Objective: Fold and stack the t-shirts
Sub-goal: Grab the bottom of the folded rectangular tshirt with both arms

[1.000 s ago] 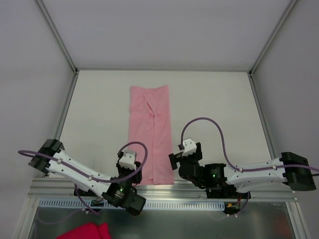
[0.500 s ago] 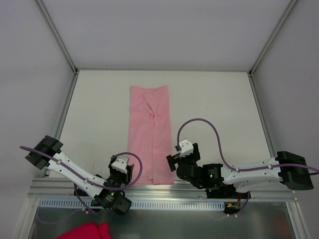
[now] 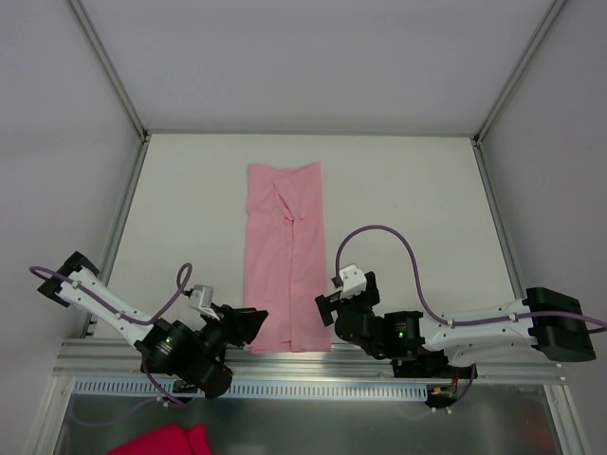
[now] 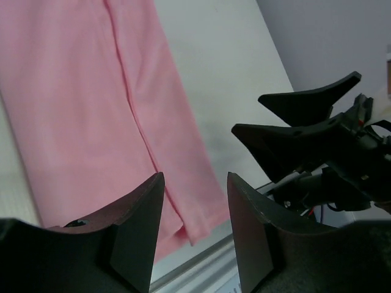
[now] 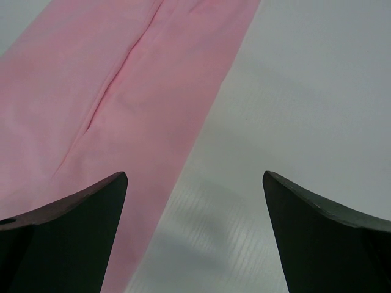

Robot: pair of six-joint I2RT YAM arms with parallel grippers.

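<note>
One pink t-shirt [image 3: 285, 256] lies mid-tabletop [image 3: 408, 199], folded into a long narrow strip running away from the arms, with one crease down its middle. The left tool [image 4: 195, 175] hangs by its near left corner, fingers apart, nothing between them. The right tool [image 5: 194, 174] is beside the near right corner, spread wide and empty: two in all. One magenta cloth [image 3: 161, 441] sits below the near edge
</note>
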